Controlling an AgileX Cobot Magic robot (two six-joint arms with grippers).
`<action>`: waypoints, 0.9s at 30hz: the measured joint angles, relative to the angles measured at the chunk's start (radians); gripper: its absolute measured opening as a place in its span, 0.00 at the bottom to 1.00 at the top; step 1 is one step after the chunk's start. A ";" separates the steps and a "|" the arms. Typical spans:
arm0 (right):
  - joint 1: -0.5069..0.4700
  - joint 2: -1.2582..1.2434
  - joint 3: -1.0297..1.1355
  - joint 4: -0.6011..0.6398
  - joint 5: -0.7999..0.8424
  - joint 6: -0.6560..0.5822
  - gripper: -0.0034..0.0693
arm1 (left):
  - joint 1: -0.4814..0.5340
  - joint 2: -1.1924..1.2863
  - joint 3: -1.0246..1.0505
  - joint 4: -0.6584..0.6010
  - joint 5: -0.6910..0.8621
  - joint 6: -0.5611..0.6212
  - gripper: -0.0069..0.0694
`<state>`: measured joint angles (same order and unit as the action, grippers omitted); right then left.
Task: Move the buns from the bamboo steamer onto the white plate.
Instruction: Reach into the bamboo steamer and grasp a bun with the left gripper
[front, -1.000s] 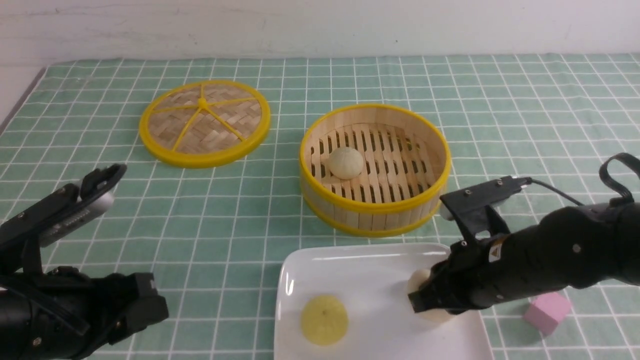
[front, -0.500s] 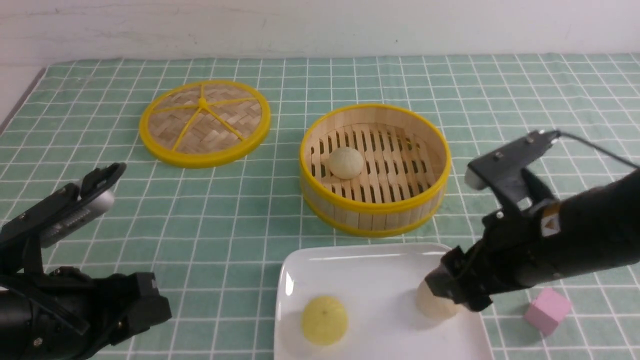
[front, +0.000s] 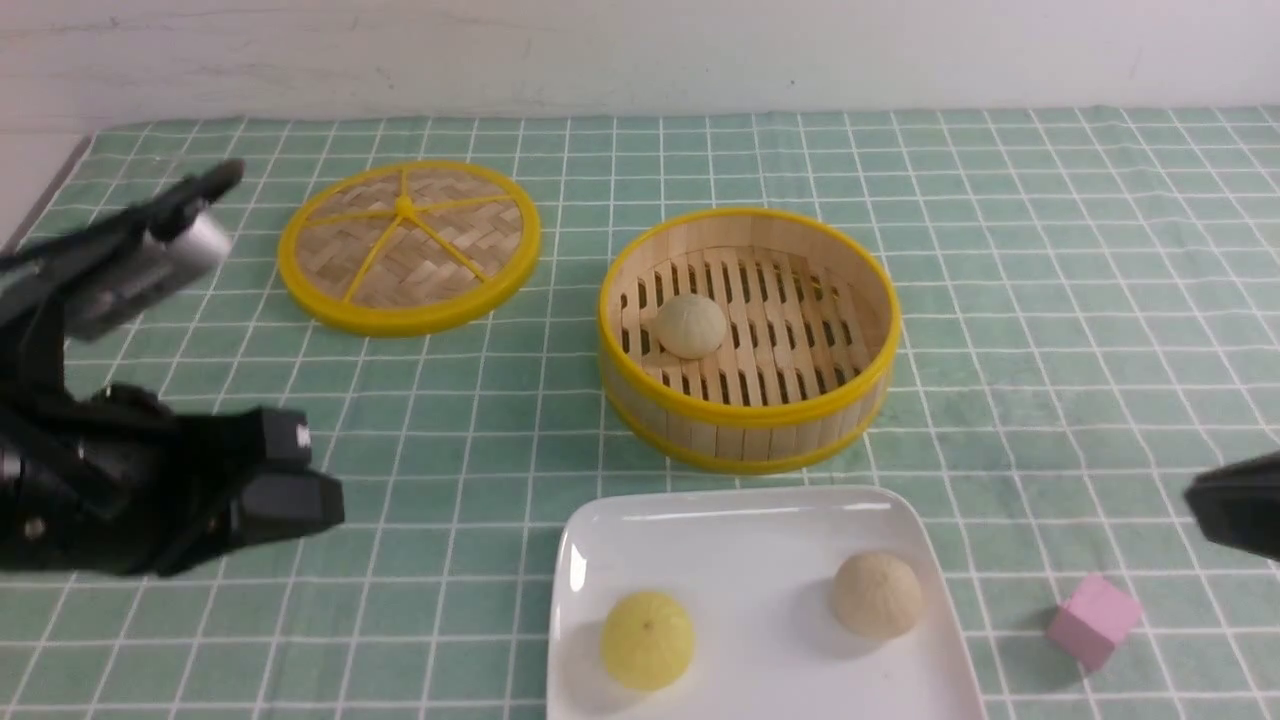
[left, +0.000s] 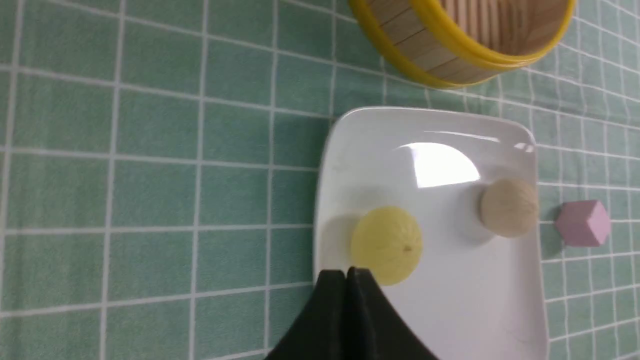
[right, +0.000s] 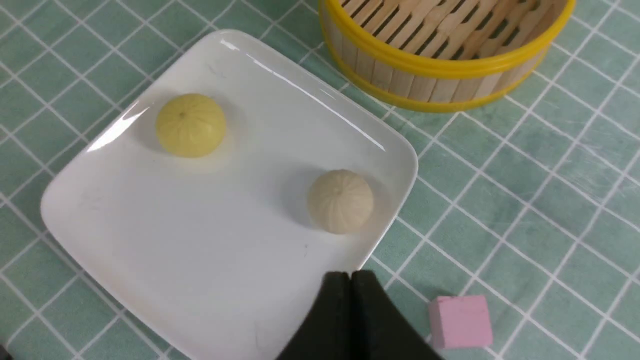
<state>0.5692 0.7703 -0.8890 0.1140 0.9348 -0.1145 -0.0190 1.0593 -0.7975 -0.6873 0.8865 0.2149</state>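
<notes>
And here we are: a cream bun (front: 877, 594) sits on the white plate (front: 740, 540), out towards its right side and close to the rim, dome up, pleats faintly showing, nothing touching it. To its left on the same plate sits the yellow bun (front: 648, 639), the two well apart with bare glossy white between them. The other cream bun (front: 690, 325) is down in the bamboo steamer (front: 745, 418), resting on the left half of the slatted floor, near the wall, though I cannot tell whether it touches. The steamer stands just beyond the plate's far edge, close but apart. The left gripper (left: 346, 271) is closed tight, fingers pressed flat together with nothing between them, hanging over the green checked cloth (front: 450, 450) off to the plate's left. The right gripper (right: 350, 273) is likewise pinched together and empty, out to the right of the plate, and only a dark sliver of that arm shows at the right edge of the front view. Just right of the plate, a pink cube (front: 1093, 620) lies on the cloth, apart from the rim. At the far left, the woven lid (front: 410, 245) lies flat on the cloth, well apart from the steamer.
</notes>
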 joint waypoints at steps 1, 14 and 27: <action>0.000 -0.022 0.000 -0.005 0.015 0.011 0.03 | -0.004 0.023 -0.035 -0.002 0.027 0.000 0.09; 0.000 -0.211 0.000 -0.090 0.168 0.037 0.03 | -0.436 0.600 -0.635 0.220 0.007 -0.191 0.19; 0.000 -0.220 0.000 -0.100 0.181 0.037 0.04 | -0.525 1.169 -1.233 0.601 0.007 -0.419 0.54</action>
<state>0.5692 0.5507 -0.8890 0.0142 1.1155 -0.0773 -0.5438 2.2287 -2.0306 -0.0863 0.8936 -0.2037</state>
